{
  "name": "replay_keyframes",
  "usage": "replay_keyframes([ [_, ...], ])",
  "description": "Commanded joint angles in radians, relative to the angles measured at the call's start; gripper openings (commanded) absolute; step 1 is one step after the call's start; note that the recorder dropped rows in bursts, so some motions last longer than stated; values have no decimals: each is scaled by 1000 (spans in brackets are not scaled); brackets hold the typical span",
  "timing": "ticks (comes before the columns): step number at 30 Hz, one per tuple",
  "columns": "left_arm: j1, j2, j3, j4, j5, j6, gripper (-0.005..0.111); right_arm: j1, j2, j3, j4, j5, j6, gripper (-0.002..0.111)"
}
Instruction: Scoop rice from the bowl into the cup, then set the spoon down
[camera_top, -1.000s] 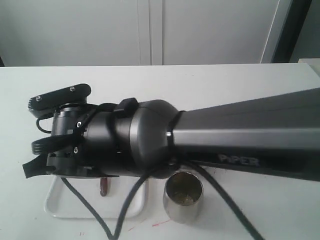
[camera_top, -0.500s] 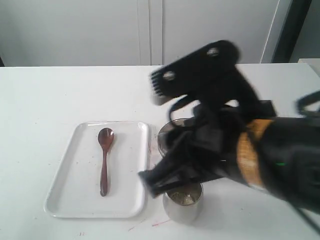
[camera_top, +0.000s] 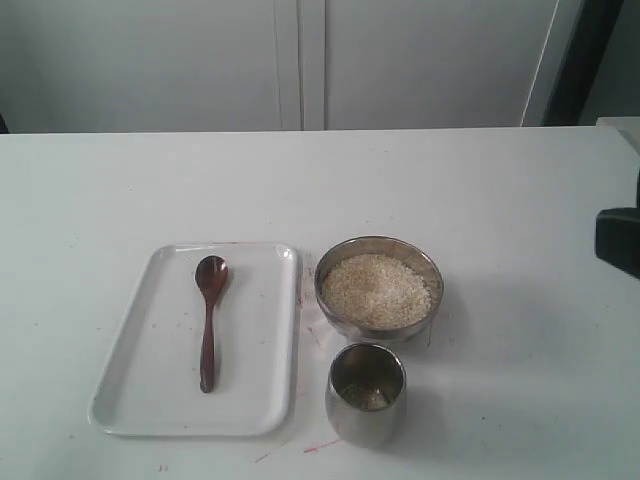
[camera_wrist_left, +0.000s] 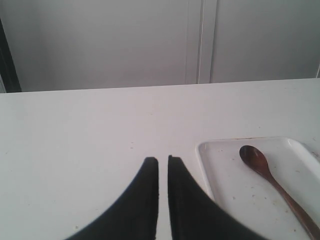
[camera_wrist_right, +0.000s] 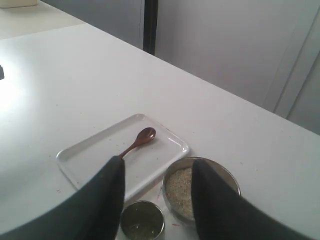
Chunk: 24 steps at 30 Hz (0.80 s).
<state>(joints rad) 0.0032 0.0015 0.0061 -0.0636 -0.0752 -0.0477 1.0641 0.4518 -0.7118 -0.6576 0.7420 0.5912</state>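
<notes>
Right arm has pulled almost clear of the exterior view, right gripper (camera_wrist_right: 158, 161) open and empty, left gripper (camera_wrist_left: 163, 160) closed on nothing, spoon (camera_top: 209, 320) flat on tray (camera_top: 255, 330) beside bowl (camera_top: 330, 275), some rice (camera_top: 368, 398) in cup (camera_top: 366, 420), so the task looks done.

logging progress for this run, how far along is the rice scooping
Looks essentially finished. Done: the cup holds a little rice, and the spoon lies flat on the white tray. In hand: nothing; the left gripper is shut and empty, the right gripper open and empty. Left: nothing evident, though the bowl is nearly full.
</notes>
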Motion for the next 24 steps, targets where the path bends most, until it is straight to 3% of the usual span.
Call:
replay_keyframes([
  [1,-6,-1,-6,-3,-4,-1,14,2,-7,6,-18,16,-13,41],
  [4,-6,-1,-6,-3,-4,-1,14,2,-7,4,-137,38,-13,41],
  [9,-6,-1,-6,-3,-4,-1,14,2,-7,4,-147,25,42,41],
  [13,-6,-1,-6,-3,-4,-1,14,-12,-7,15,-177,-123,37,41],
  [18,-6,-1,-6,-3,-4,-1,14,-221,-7,92,-203,-511,40,41],
  [24,-6,-1,-6,-3,-4,-1,14,-555,-7,207,-139,-863,116,41],
])
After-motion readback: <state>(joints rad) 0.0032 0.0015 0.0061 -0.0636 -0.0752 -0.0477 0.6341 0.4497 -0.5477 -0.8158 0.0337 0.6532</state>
